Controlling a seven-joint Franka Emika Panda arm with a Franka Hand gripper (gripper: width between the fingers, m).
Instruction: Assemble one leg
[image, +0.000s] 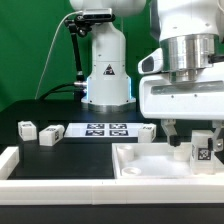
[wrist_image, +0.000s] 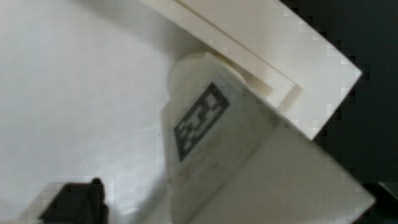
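My fingers (image: 187, 136) stood apart, clamped on nothing, hanging over the corner of the tabletop (image: 140, 164) at the exterior view's right. The leg (image: 203, 148) stood upright in that corner, against the raised rim, one tag facing the camera (my wrist view caught the leg (wrist_image: 210, 120) close up, tag and all). Three more white blocks lay on the black desk (image: 40, 112): one block (image: 26, 127) and another (image: 50, 133) at the exterior view's left, a third (image: 148, 131) just beside the marker board (image: 105, 129).

Low frontal exterior; close wrist view
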